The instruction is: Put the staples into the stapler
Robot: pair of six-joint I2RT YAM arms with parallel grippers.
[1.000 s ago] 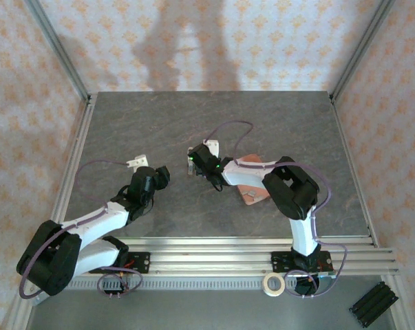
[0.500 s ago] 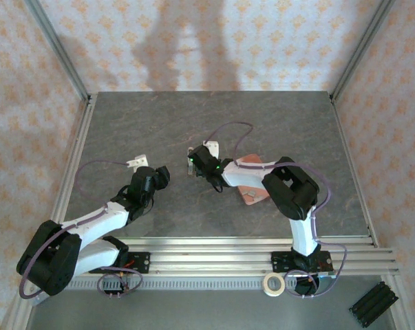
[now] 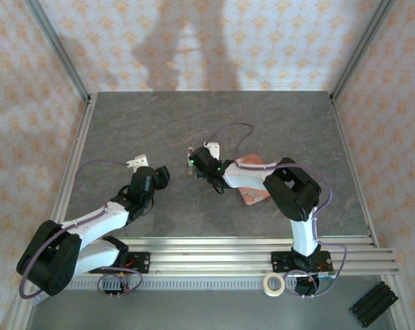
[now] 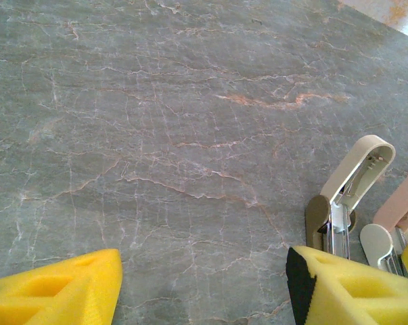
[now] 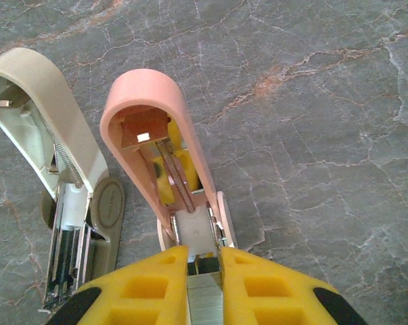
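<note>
staples (image 5: 205, 305): thin grey metal strip, pinched between the yellow pads (image 5: 146, 288) of the right gripper (image 5: 205, 261); front end at the rear mouth of the stapler's channel, not discernible whether already inside.
stapler (image 5: 153, 115) (image 4: 401, 203): pale pink, lying on the table (image 5: 312, 135) near its middle; hinged wide open, cover tilted up, hollow underside and coil spring exposed; silvery channel straight ahead of the strip.
right gripper: closed tight on the staples, one pad against each side of the strip; in the overhead view (image 3: 195, 161) reaching left from the tray (image 3: 248, 163).
beige stapler (image 5: 48, 101) (image 4: 356, 169): just beside the pink one, on its left in the right wrist view; likewise hinged open, metal channel and spring visible; untouched by either gripper.
left gripper (image 4: 204, 261) (image 3: 162, 172): jaws roughly half apart, holding nothing, bare stone between the pads; right pad (image 4: 352, 291) near the bases of both staplers in its own view.
tray: salmon pink, just right of the right gripper, partly hidden beneath the right arm.
table: grey marbled slab with rust-coloured veins.
</note>
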